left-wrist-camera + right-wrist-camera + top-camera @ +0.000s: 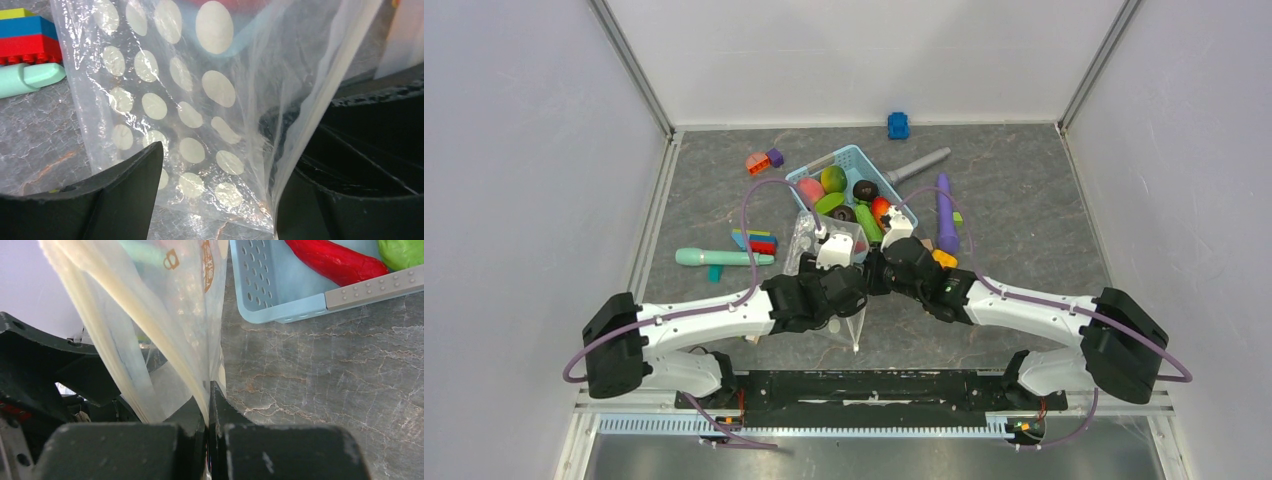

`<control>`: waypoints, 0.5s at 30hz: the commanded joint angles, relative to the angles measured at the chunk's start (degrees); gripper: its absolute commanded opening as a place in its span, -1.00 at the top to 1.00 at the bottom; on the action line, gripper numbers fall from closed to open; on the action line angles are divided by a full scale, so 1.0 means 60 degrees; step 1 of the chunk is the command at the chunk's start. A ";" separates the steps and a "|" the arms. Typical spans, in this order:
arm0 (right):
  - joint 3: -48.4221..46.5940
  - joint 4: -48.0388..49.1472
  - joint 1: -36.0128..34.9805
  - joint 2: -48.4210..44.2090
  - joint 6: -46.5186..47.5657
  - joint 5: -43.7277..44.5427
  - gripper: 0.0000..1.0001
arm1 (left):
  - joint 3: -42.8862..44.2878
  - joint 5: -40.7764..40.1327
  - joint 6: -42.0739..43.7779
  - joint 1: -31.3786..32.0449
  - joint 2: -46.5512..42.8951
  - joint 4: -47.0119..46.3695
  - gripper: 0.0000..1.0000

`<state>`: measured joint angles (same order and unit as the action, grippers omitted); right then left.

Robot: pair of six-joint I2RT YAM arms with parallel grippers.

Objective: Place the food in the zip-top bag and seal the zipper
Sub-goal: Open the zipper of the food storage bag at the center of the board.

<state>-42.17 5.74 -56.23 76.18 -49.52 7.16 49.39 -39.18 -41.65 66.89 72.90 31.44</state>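
The zip-top bag (808, 238), clear with white dots, hangs between the two arms in front of the basket. My right gripper (208, 402) is shut on the bag's edge, where a thick pale strip, the zipper (167, 335), runs down into its jaws. My left gripper (220, 195) is open, its fingers (131, 192) standing either side of the bag's dotted wall (190, 115); the bag's edge lies against the right finger. The food lies in the light-blue basket (856, 157): a pink piece (810, 190), a green one (832, 178), a dark brown one (865, 189), a red one (880, 208).
A purple stick (945, 210) and a grey tool (919, 163) lie right of the basket. A teal tool (719, 258) and stacked bricks (756, 241) lie left of the bag. Small blocks (764, 160) and a blue toy (898, 125) sit near the back.
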 commanded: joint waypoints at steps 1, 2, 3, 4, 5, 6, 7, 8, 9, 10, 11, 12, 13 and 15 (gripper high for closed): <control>0.0056 0.0384 -0.0005 -0.0426 -0.0075 -0.0166 1.00 | 0.0383 -0.0797 -0.0427 0.0092 0.0172 0.0165 -0.57; 0.0056 0.0388 -0.0004 -0.0422 -0.0075 -0.0223 1.00 | 0.0390 -0.0870 -0.0462 0.0089 0.0215 0.0165 -0.55; 0.0056 0.0389 -0.0004 -0.0427 -0.0068 -0.0278 1.00 | 0.0404 -0.0911 -0.0470 0.0098 0.0234 0.0165 -0.54; 0.0035 0.0387 -0.0005 -0.0434 -0.0071 -0.0345 1.00 | 0.0422 -0.0931 -0.0471 0.0089 0.0271 0.0158 -0.51; 0.0041 0.0391 0.0004 -0.0429 -0.0092 -0.0381 1.00 | 0.0437 -0.0937 -0.0471 0.0087 0.0306 0.0158 -0.49; 0.0042 0.0389 -0.0013 -0.0419 -0.0097 -0.0401 1.00 | 0.0455 -0.0941 -0.0484 0.0087 0.0332 0.0153 -0.46; 0.0028 0.0390 -0.0006 -0.0413 -0.0097 -0.0416 1.00 | 0.0490 -0.0953 -0.0485 0.0089 0.0357 0.0151 -0.42; 0.0016 0.0377 -0.0005 -0.0409 -0.0089 -0.0417 1.00 | 0.0519 -0.0930 -0.0478 0.0089 0.0382 0.0160 -0.38; 0.0012 0.0374 -0.0005 -0.0405 -0.0074 -0.0416 1.00 | 0.0542 -0.0914 -0.0451 0.0107 0.0393 0.0165 -0.33; 0.0005 0.0351 -0.0003 -0.0405 -0.0050 -0.0396 1.00 | 0.0558 -0.0885 -0.0415 0.0115 0.0369 0.0178 -0.25; 0.0008 0.0347 -0.0005 -0.0404 -0.0053 -0.0361 1.00 | 0.0583 -0.0880 -0.0385 0.0123 0.0329 0.0180 -0.18; 0.0004 0.0321 -0.0012 -0.0368 -0.0035 -0.0333 1.00 | 0.0575 -0.0867 -0.0361 0.0116 0.0245 0.0221 -0.07; 0.0000 0.0291 -0.0005 -0.0362 -0.0003 -0.0291 1.00 | 0.0587 -0.0877 -0.0334 0.0129 0.0182 0.0276 0.01; -0.0017 0.0246 0.0018 -0.0301 0.0087 -0.0291 1.00 | 0.0587 -0.0916 -0.0196 0.0121 -0.0047 0.0397 0.21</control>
<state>-41.87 6.02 -56.23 75.35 -49.65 5.34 50.52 -41.91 -42.04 67.33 75.02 33.06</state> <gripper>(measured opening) 0.006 0.470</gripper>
